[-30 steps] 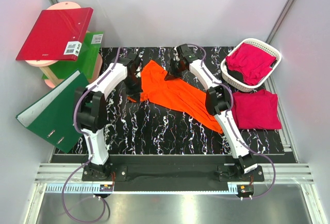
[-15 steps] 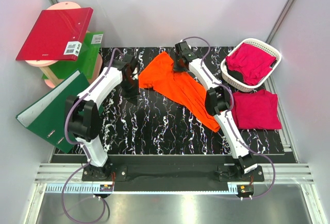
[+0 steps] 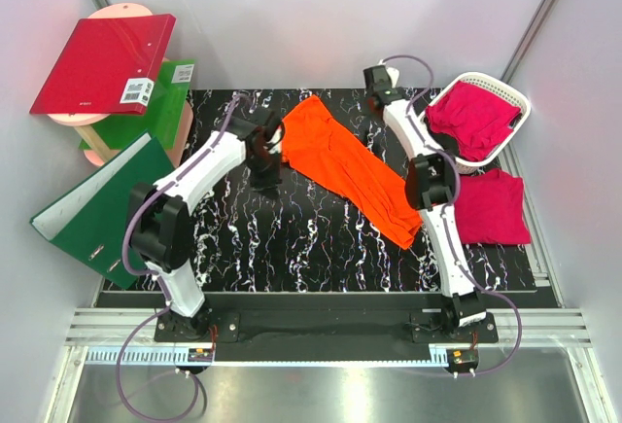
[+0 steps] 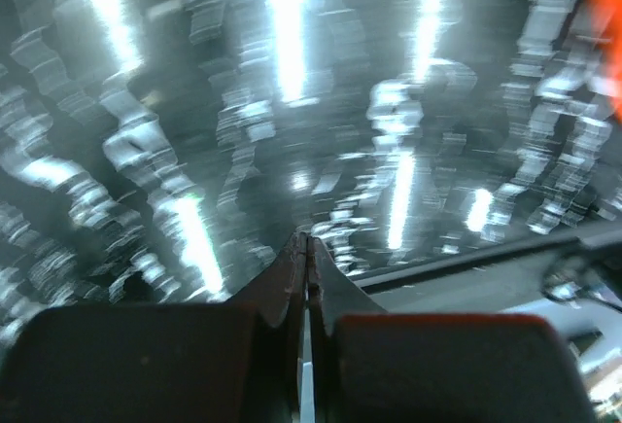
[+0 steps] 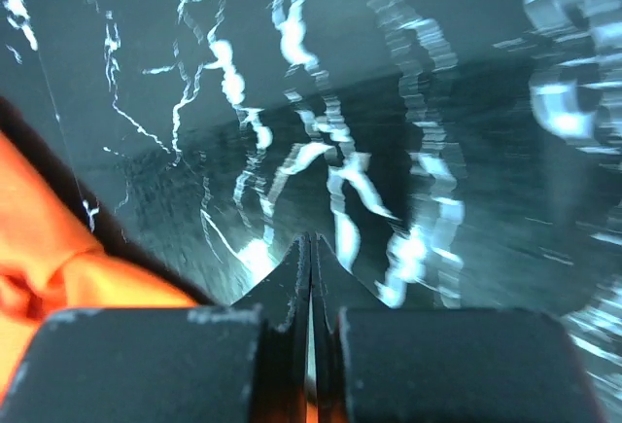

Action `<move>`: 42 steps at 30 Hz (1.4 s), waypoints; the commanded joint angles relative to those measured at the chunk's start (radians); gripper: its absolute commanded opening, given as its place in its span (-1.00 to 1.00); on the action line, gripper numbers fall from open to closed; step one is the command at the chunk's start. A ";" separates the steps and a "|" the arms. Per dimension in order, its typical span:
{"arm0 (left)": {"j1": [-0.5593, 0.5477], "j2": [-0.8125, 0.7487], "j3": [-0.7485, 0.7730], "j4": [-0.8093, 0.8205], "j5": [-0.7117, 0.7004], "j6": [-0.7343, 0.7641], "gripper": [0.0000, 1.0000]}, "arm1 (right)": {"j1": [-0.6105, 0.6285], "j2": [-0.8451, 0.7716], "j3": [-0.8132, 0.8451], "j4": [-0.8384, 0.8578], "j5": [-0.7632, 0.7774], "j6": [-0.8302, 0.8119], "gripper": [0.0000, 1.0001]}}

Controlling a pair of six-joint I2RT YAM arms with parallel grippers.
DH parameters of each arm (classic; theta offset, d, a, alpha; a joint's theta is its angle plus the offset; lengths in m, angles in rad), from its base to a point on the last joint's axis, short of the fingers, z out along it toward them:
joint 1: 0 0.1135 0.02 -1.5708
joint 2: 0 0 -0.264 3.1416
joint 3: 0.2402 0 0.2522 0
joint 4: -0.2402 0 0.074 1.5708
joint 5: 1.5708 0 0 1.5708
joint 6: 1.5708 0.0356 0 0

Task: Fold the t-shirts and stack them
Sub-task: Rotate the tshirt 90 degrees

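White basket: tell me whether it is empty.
No, a pink shirt lies bunched inside the white basket.

Nothing legible; the red binder [image 3: 102, 63] bears a barcode sticker [image 3: 136, 90].

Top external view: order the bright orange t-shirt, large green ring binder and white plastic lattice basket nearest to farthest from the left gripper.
1. Bright orange t-shirt, right beside the left gripper.
2. Large green ring binder, near left.
3. White plastic lattice basket, far right.
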 commanded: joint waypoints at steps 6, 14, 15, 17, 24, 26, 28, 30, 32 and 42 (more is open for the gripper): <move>-0.198 0.314 0.361 0.273 0.403 -0.104 -0.95 | -0.091 -0.600 -0.333 0.123 -0.064 -0.112 -0.98; -0.319 0.566 0.531 0.299 0.494 -0.197 -1.00 | -0.167 -0.882 -0.706 0.128 -0.051 -0.170 -1.00; -0.322 0.574 0.526 0.325 0.503 -0.205 -1.00 | -0.167 -0.896 -0.731 0.128 -0.051 -0.175 -1.00; -0.331 0.596 0.518 0.342 0.516 -0.220 -1.00 | -0.167 -0.930 -0.790 0.125 -0.064 -0.181 -1.00; -0.336 0.659 0.492 0.367 0.478 -0.243 -1.00 | -0.167 -0.976 -0.895 0.090 -0.143 -0.157 -1.00; -0.336 0.690 0.492 0.367 0.474 -0.250 -1.00 | -0.167 -0.988 -0.919 0.079 -0.166 -0.157 -1.00; -0.336 0.724 0.495 0.371 0.484 -0.263 -1.00 | -0.167 -1.002 -0.948 0.071 -0.180 -0.157 -1.00; -0.334 0.741 0.500 0.376 0.490 -0.271 -1.00 | -0.167 -1.011 -0.969 0.065 -0.183 -0.163 -1.00; -0.331 0.758 0.497 0.374 0.489 -0.273 -1.00 | -0.167 -1.025 -1.002 0.063 -0.185 -0.163 -1.00; -0.207 0.624 0.181 0.365 0.405 -0.303 -1.00 | -0.167 -1.019 -1.061 0.028 -0.228 -0.174 -1.00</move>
